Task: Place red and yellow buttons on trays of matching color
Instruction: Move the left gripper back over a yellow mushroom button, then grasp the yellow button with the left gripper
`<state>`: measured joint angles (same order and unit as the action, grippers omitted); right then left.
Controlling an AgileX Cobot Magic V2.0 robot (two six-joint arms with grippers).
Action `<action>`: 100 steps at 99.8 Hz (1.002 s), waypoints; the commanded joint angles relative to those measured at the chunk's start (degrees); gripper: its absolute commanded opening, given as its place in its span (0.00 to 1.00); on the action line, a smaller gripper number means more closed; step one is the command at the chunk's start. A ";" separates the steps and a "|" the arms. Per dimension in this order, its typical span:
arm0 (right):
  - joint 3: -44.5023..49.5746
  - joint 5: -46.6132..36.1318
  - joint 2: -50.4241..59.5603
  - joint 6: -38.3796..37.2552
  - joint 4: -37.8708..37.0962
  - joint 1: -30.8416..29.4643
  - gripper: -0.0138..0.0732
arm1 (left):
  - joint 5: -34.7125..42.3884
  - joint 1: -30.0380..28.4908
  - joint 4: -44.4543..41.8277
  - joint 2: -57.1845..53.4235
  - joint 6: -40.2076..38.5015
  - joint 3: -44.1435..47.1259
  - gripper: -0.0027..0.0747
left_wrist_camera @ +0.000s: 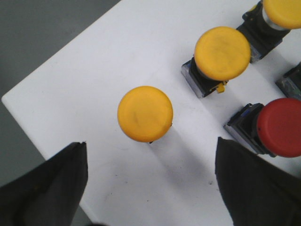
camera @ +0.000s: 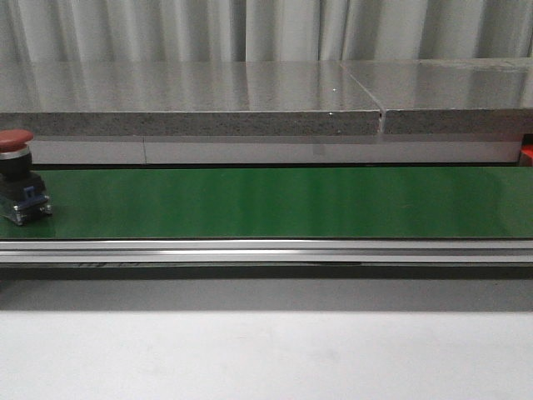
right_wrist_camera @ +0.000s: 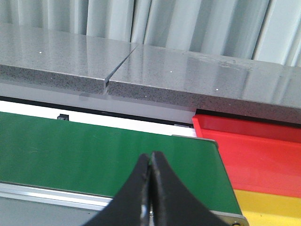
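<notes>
Front view, belt: a red button (camera: 17, 175) is sitting on its dark block at the far left end of the green conveyor belt (camera: 283, 202), partly cut by the frame edge; the rest of the belt is showing nothing on it, and neither arm is appearing here.
Front view, surroundings: a grey stone ledge (camera: 191, 100) is running behind the belt, with a sliver of red at the far right edge.
Left wrist view, supply: the left gripper (left_wrist_camera: 150, 186) is hovering over a white desk (left_wrist_camera: 94, 80) with its fingers (left_wrist_camera: 51, 188) spread wide and holding nothing.
Left wrist view, target: a yellow button (left_wrist_camera: 145, 113) is lying between and just ahead of the fingers, apart from both; a second yellow button (left_wrist_camera: 222, 53) and another red button (left_wrist_camera: 280, 127) are standing nearby, and a third yellow cap is peeking in at the corner.
Left wrist view, advice: the step in hand is probably picking the nearest yellow button; the gripper should be centring on the cap and descending straight, closing on the body below the cap, and keeping clear of the red neighbour.
Right wrist view, gripper: the right gripper (right_wrist_camera: 150, 172) is waiting over the belt's end with its fingers pressed together and empty.
Right wrist view, trays: a red tray (right_wrist_camera: 263, 150) is lying just past the belt end, with a yellow tray (right_wrist_camera: 268, 207) touching it on the nearer side.
Right wrist view, advice: it should be opening before any button arrives.
</notes>
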<state>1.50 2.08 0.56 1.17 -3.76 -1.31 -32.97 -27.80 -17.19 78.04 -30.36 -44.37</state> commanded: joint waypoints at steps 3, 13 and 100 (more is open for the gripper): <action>-0.53 -4.52 -0.01 0.05 -0.52 0.05 0.08 | 3.46 -0.17 -0.97 0.50 -0.89 -1.40 0.74; -0.53 -4.52 -0.01 0.05 -0.52 0.05 0.08 | 3.92 -0.17 -0.97 2.40 -0.89 -1.40 0.74; -0.53 -4.52 -0.01 0.05 -0.52 0.05 0.08 | 6.00 -0.82 -5.29 11.05 -5.42 -5.35 0.72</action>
<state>1.50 2.08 0.56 1.17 -3.76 -1.31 -29.10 -28.18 -21.15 90.84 -34.22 -47.97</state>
